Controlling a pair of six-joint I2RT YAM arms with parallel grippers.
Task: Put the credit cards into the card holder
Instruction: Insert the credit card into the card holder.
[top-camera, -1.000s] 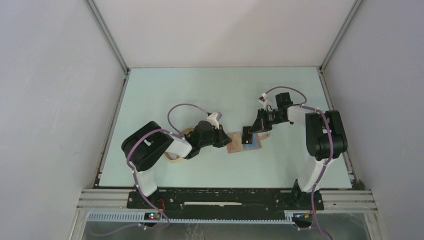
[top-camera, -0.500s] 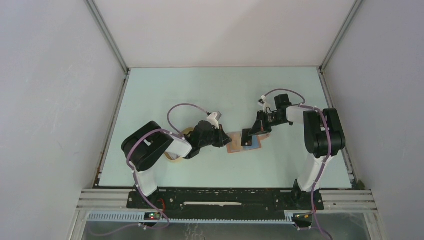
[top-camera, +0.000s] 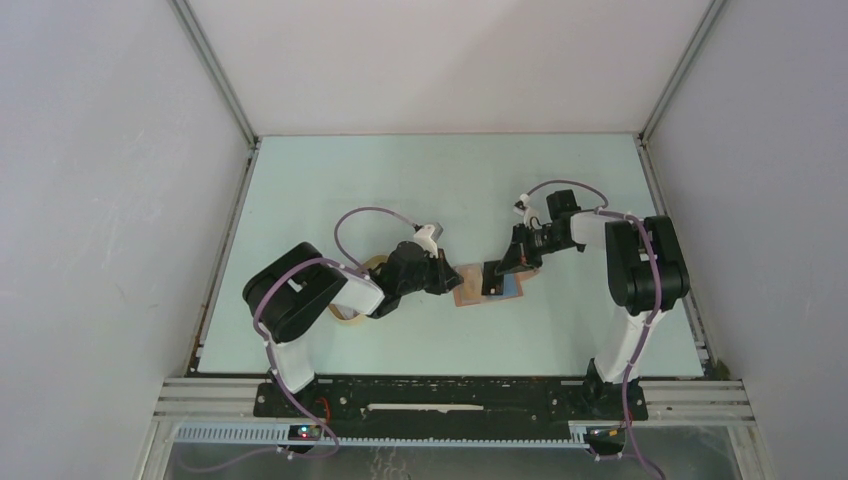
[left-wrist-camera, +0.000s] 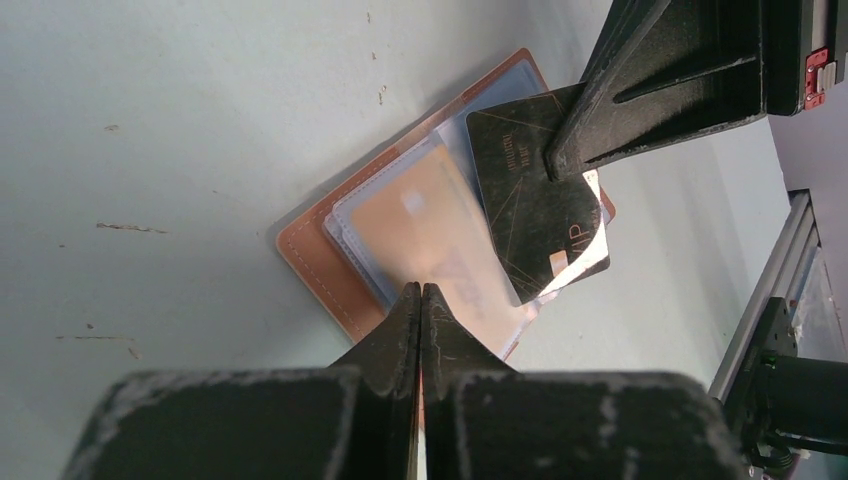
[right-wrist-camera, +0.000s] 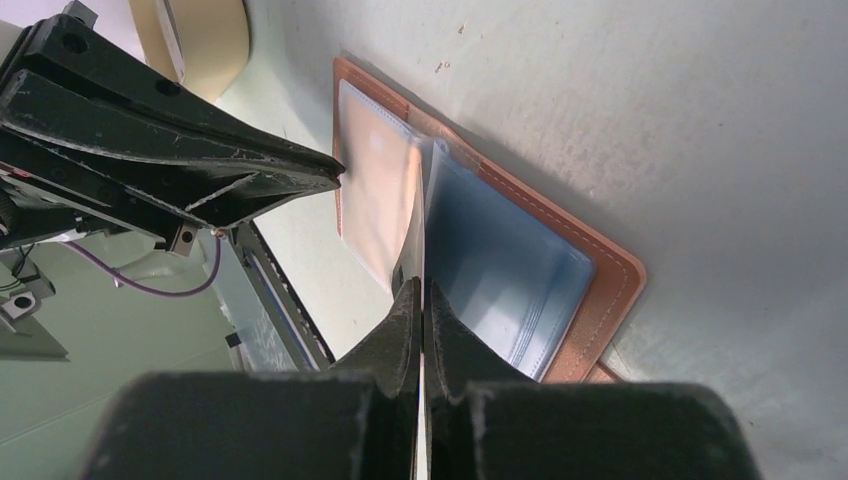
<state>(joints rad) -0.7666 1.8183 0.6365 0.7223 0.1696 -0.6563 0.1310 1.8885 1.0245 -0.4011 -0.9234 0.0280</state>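
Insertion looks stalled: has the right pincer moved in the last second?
Yes, slightly. The right pincer, shut on the black card, has slid toward the bottom of the top view, farther across the unmoved card holder.

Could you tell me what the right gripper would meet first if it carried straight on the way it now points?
Probably the open card holder, near its fold. The black card pinched in the right gripper seems to stick out ahead, so it would likely touch first; depth is unclear.

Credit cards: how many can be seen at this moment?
2. An orange card sits in a clear sleeve of the card holder; a black card is pinched by the right gripper above it. Others may be hidden.
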